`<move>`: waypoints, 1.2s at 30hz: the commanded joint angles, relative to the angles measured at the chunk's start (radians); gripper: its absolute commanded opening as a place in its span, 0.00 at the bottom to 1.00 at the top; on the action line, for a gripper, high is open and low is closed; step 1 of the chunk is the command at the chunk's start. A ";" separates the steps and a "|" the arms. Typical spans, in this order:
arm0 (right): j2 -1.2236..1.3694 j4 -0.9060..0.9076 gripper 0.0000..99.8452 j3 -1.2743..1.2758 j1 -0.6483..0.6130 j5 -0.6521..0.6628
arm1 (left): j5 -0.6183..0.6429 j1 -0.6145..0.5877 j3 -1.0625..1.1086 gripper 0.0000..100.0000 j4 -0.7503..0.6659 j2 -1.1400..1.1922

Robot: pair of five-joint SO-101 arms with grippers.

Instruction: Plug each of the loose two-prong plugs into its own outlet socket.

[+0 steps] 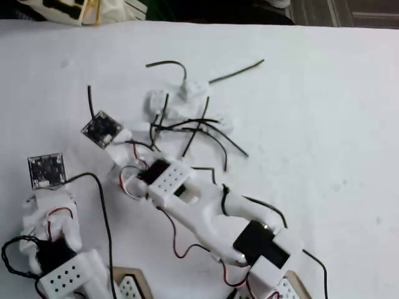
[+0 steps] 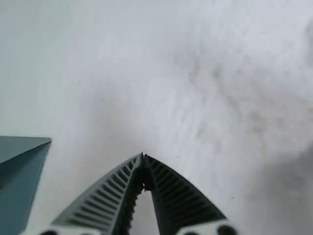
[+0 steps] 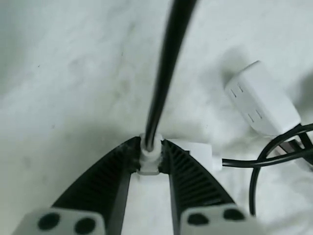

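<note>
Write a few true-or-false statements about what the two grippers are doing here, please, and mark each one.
1. The right gripper has its fingers shut on a plug with a black cord. True.
2. The left gripper holds a plug too. False: its fingers are shut on nothing, over bare table.
3. A white outlet lies on the table near the right gripper, with its slots showing. True.
4. The held plug is already seated in that outlet. False: the plug is apart from the outlet, between the right gripper's fingers.
</note>
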 commanded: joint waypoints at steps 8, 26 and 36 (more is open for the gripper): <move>-0.015 0.031 0.02 0.014 0.007 0.012 | -0.008 0.015 -0.006 0.02 -0.015 -0.008; -0.002 0.025 0.02 0.140 0.007 0.110 | -0.009 0.015 -0.006 0.02 -0.015 -0.008; 0.062 0.107 0.02 0.103 0.002 0.203 | -0.009 0.015 -0.006 0.02 -0.015 -0.008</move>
